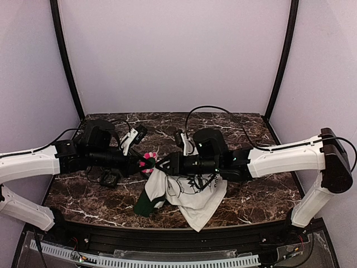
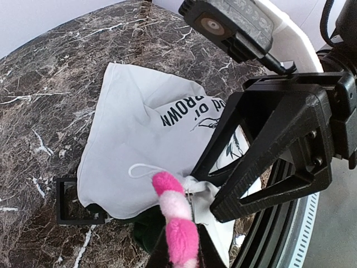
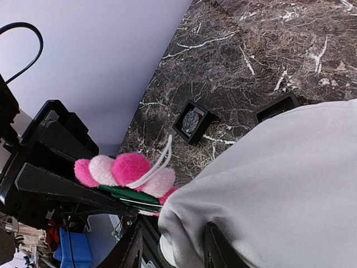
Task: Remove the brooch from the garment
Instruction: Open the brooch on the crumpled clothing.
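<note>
Left jaws clamp fluffy pink-and-white flower brooch (image 1: 148, 158), petal row along them, above dark marble worktop (image 1: 251, 125); right jaws pinch white printed T-shirt (image 1: 195, 201) touching it; only right wrist shows us its green backing (image 3: 131, 194).

brooch (image 1: 148, 161) at garment (image 1: 195, 198) top-left, betw L end effector (image 1: 142, 163), R end effector (image 1: 163, 166)

Beneath me lay a dark marble table (image 1: 251, 128) veined with white, closed in by pale lilac walls (image 1: 178, 50) and two curved black posts (image 1: 67, 56). A small black square frame (image 3: 192, 121) sat flat on the stone with something greyish inside it. A second frame (image 3: 277, 106), partly hidden, lay near it without touching.
</note>
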You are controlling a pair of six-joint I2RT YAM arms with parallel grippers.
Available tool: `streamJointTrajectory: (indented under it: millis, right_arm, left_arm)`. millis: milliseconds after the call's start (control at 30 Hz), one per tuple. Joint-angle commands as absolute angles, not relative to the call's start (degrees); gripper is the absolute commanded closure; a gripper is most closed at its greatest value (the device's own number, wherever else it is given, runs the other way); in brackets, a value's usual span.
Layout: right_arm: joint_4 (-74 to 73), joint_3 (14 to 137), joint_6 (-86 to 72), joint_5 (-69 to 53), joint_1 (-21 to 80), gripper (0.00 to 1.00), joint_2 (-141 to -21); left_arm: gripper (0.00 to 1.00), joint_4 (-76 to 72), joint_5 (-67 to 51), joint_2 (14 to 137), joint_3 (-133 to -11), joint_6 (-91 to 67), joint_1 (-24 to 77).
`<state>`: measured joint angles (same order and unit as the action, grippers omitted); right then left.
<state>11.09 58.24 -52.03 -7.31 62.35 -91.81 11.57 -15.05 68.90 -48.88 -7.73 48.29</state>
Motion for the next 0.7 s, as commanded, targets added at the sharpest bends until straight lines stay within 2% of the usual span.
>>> streamJointTrajectory:
  millis: [0,367,667]
  right_arm:
    - [14.23,59.87,-53.23,-8.77,61.50,0.64,-92.80]
    - [14.06,60.48,-53.92,-8.93,60.04,0.73,-93.63]
    - [14.58,62.14,-53.75,-11.33,60.02,0.76,-95.38]
  left_arm:
    - [0.99,11.21,-14.41,67.38,-48.35,-6.94,48.52]
    - [0.99,10.50,-15.13,67.32,-47.99,-7.03,48.51]
    - [0.99,10.29,-15.48,67.64,-47.81,-7.25,48.45]
